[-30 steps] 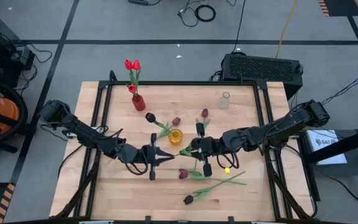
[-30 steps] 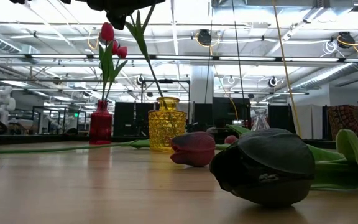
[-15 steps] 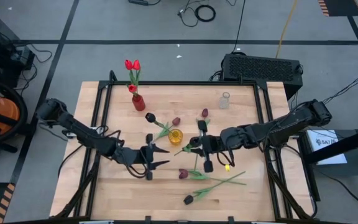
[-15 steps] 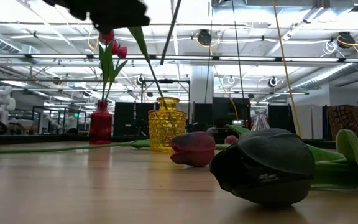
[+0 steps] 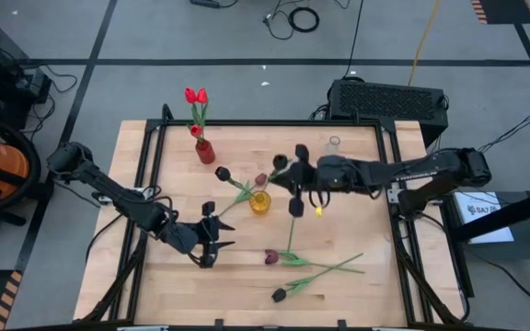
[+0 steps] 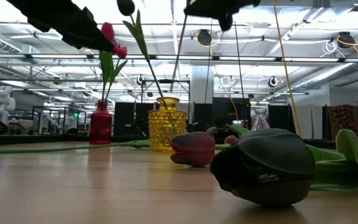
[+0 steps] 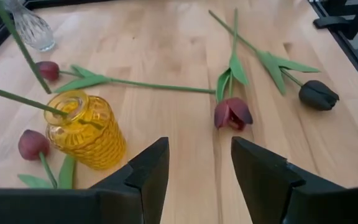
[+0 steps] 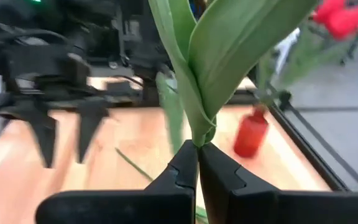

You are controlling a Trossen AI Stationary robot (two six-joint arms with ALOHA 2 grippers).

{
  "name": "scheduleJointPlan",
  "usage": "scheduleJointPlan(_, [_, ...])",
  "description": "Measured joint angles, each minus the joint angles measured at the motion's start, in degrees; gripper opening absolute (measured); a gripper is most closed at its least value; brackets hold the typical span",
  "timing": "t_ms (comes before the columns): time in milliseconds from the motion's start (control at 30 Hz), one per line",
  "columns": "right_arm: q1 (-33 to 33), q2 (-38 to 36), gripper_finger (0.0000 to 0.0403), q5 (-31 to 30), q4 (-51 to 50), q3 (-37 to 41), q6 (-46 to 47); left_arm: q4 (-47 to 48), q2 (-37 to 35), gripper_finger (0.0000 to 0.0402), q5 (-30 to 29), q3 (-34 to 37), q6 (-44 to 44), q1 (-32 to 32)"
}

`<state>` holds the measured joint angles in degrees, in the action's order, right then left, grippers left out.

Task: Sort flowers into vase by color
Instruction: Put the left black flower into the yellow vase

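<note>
The right gripper (image 5: 294,187), fingers clamped on a dark tulip's stem (image 5: 292,225) at mid-frame, looks mid-delivery — next, steer it into the yellow vase (image 5: 260,202) — while the left gripper (image 5: 217,234) waits, fingers apart, lower left.

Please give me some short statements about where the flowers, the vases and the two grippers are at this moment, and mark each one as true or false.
1. The right gripper is shut on a flower stem. True.
2. The left gripper holds a flower. False: its fingers stand open with nothing between them.
3. The red vase holds red flowers. True.
4. The yellow vase has no flower in it. False: a stem with a dark head stands in it, leaning out.
5. The clear vase lies on its side at the table's near edge. False: it stands upright near the far edge.
6. A black tulip lies on the table near the front edge. True.
</note>
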<state>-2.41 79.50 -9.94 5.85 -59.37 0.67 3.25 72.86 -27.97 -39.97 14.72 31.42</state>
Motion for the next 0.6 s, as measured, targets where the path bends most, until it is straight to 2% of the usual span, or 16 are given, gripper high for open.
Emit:
scheduleJointPlan(233, [3.58,0.02,0.0002,5.4,-1.54,0.0,4.83,0.08,0.0,0.018,0.05,0.0,0.0,0.0])
scheduleJointPlan(600, [3.47,3.21,0.0002,5.63,0.45,0.0,7.52,-1.55,0.0,0.018,0.07,0.02,-0.04,0.0])
